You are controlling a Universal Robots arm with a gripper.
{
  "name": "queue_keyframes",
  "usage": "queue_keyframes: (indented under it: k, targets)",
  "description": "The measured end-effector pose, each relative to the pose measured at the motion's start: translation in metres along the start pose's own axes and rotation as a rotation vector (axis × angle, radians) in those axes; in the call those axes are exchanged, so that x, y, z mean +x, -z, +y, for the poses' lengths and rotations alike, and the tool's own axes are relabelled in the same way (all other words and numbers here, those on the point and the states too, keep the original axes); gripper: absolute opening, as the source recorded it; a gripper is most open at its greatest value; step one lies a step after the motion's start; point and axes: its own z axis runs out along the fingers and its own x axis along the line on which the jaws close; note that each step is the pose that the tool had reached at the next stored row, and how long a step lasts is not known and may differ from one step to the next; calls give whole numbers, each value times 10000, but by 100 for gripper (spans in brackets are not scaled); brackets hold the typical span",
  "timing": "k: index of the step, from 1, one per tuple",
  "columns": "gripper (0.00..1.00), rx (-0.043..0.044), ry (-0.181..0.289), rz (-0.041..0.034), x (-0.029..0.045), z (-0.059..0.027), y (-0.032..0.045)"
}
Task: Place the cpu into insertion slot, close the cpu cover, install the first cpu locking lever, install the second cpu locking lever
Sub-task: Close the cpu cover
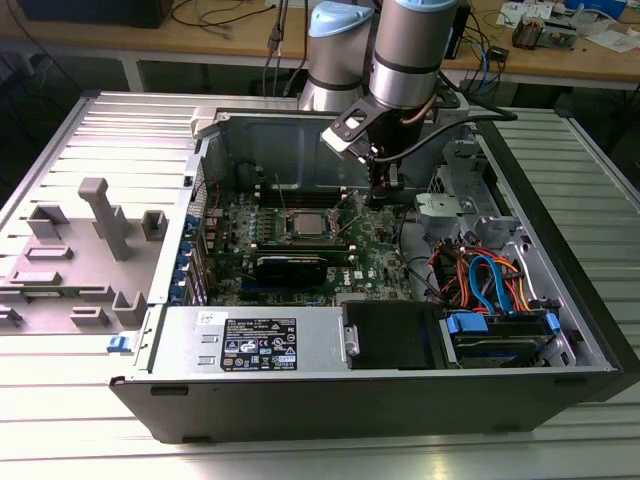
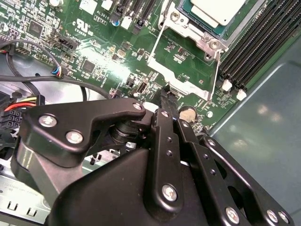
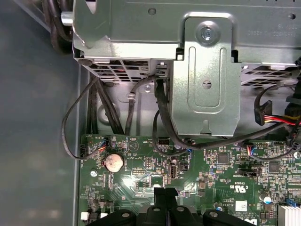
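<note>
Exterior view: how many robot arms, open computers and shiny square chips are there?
robot arm: 1
computer case: 1
cpu: 1
Total: 3

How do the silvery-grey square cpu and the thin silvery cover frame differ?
The cpu is a solid slab; the cpu cover is an open frame showing green board through it. The cpu sits in the insertion slot; the cpu cover is swung off it. Both are silvery metal.
</note>
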Motion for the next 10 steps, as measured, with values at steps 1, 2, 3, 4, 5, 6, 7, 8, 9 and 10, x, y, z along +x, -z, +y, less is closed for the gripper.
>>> queue_keyframes:
  k: [1, 2, 3, 4, 5, 6, 7, 8, 9, 10]
  targets:
    - [11, 0, 0, 0, -1, 0, 0]
    - [11, -1, 0, 0, -3, 0, 0]
    - [11, 0, 0, 0, -5, 0, 0]
    - [11, 0, 0, 0, -6, 0, 0]
    - [11, 0, 0, 0, -8, 0, 0]
    - [11, 0, 0, 0, -9, 0, 0]
    - [11, 0, 0, -1, -15, 0, 0]
    - [11, 0, 2, 0, -18, -1, -1]
    - [11, 0, 0, -1, -18, -3, -1]
    - [11, 0, 0, 0, -18, -5, 0]
